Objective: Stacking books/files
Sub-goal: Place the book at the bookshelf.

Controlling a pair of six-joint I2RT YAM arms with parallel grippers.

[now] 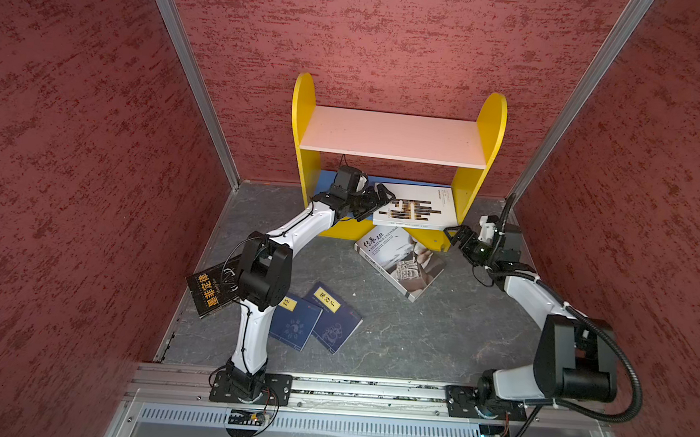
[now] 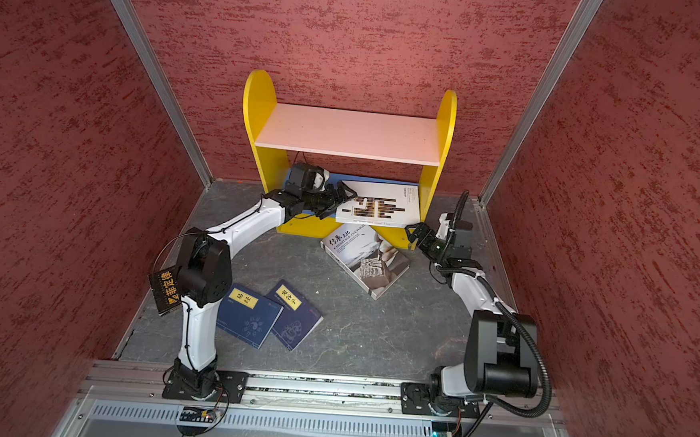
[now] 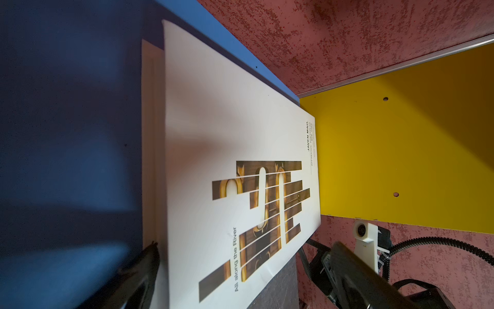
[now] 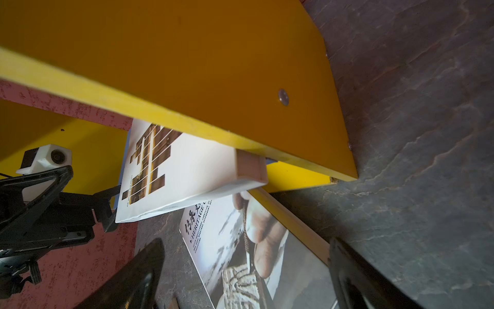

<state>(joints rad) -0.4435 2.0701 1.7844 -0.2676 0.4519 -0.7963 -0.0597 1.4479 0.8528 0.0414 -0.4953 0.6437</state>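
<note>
Two arms of mine stretch toward the shelf (image 1: pixel 395 137) at the counter's (image 1: pixel 424 340) back edge. My left arm bends sharply at the elbow. Its pincer (image 1: pixel 376 204) is spread wide at the left end of the white book (image 1: pixel 421 209), which lies on the blue bottom board; I cannot judge contact. My right pincer (image 1: pixel 455 236), also spread and empty, hangs beside the shelf's right foot. The grey book (image 1: pixel 404 264) lies below the white one's overhang, one corner hidden. A navy book (image 1: pixel 291 328) touches a second navy book (image 1: pixel 333 326) front-left. My elbow covers part of the black book (image 1: pixel 206 292) at the left edge.
</note>
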